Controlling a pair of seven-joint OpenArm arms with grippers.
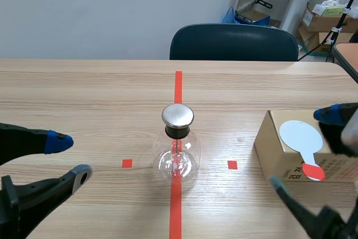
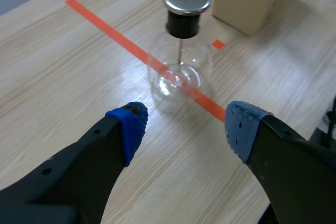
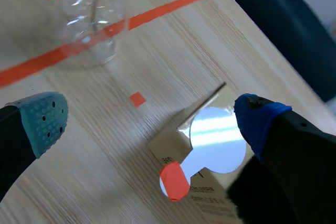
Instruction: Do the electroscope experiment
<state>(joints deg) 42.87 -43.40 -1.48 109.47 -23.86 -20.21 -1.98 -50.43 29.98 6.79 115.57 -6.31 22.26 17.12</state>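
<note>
We are judging the experiment barely begun: our left gripper [image 2: 184, 125] is hovering spread apart with the electroscope [image 2: 181, 66] just ahead, and our right gripper [image 3: 152, 120] is hovering spread apart over the paddle [image 3: 218, 140], which is lying ungrasped on the box [image 1: 274, 144].

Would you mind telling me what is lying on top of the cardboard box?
A white round paddle with an orange-red handle tip lies flat on the cardboard box. The lid beneath it is hidden.
</note>
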